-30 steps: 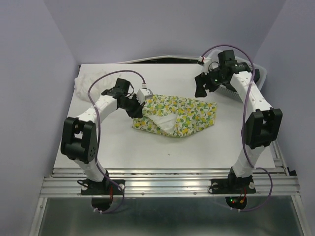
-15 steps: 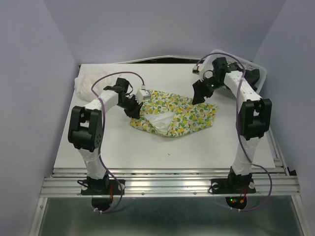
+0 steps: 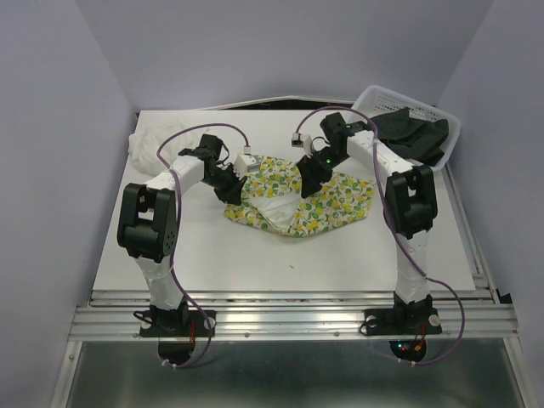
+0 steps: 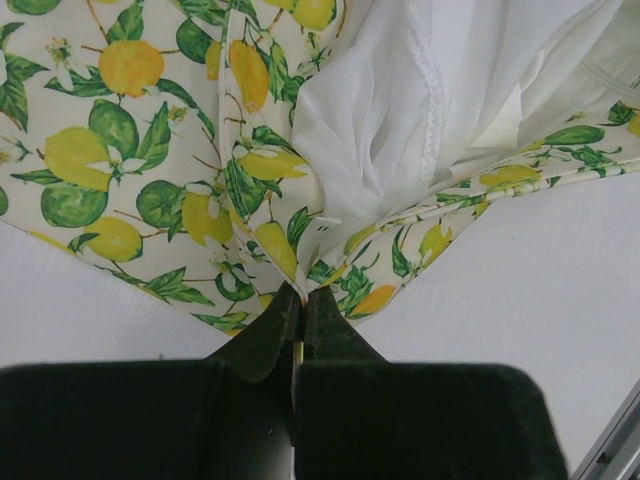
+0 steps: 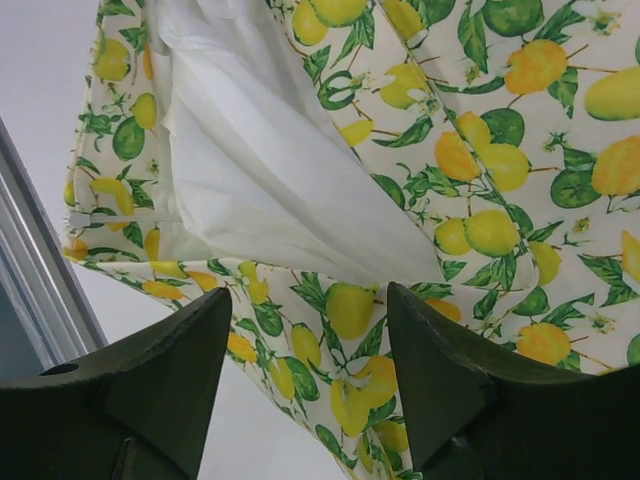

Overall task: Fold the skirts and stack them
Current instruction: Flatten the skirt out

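white cloth, the plain white skirt (image 3: 155, 140), lies bunched at the table's (image 3: 357, 255) far left corner. right of it the left gripper (image 3: 231, 189) is clenched on the left edge of the lemon skirt (image 3: 340, 200), rumpled mid-table. the right gripper (image 3: 308, 180) hangs over its middle, jaws apart, gripping nothing; it should pinch both layers at one edge, then pull taut before folding. the black skirt (image 3: 414, 132) sits in the basket (image 3: 371, 95), far right corner.
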Robot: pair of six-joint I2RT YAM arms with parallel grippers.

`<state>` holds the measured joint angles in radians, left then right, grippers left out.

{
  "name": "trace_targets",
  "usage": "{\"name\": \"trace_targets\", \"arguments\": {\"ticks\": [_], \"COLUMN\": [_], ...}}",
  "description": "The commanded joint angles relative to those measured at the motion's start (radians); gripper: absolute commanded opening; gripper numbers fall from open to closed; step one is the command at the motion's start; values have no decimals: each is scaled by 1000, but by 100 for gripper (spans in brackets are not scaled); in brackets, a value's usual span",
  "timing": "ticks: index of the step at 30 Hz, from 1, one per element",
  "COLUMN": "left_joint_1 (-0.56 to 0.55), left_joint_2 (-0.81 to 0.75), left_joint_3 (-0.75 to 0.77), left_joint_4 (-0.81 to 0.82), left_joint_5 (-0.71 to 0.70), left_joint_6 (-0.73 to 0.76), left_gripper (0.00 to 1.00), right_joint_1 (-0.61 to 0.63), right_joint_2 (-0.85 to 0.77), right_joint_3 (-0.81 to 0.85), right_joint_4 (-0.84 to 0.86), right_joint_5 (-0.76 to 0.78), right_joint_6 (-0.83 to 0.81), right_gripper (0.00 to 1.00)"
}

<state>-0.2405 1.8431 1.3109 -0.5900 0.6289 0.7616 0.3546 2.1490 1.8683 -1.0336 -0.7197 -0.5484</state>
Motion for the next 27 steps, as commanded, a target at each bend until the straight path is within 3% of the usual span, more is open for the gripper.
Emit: {"name": "trace_targets", "arguments": {"ticks": [1,6,10,13,14,18,22,26,27], "left_joint_1": [-2,-2,-2,-2,-2,3,20,44,46], "left_joint_2": [-51,-62,-68,-79,-85,-139,-249,-367,-407], "left_joint_3": [1,-10,-25,-30,-29,-29,-10,27,16], "left_joint_4": [9,22,41,52,52,61,67,123,212], "left_joint_5": [25,31,31,37,38,20,-69,-231,-312], "left_joint_6": [-4,-18,-25,-48,-56,-105,-159,-249,-275], "left_gripper": [0,0,0,0,0,0,0,0,0], "right_joint_1": [-14,-14,-14,-14,-14,-25,-146,-278,-304], "right_joint_2": [25,35,28,25,19,-84,-282,-440,-474], "right_joint_3": [14,17,17,40,57,26,-6,-26,-38], "right_joint_4": [55,75,54,-25,-40,-25,90,200,236], "right_joint_5": [54,106,91,33,17,32,40,63,68], "right_joint_6": [21,27,10,-22,-30,4,83,180,206], "right_gripper": [68,76,63,27,1,1,1,1,1]}}
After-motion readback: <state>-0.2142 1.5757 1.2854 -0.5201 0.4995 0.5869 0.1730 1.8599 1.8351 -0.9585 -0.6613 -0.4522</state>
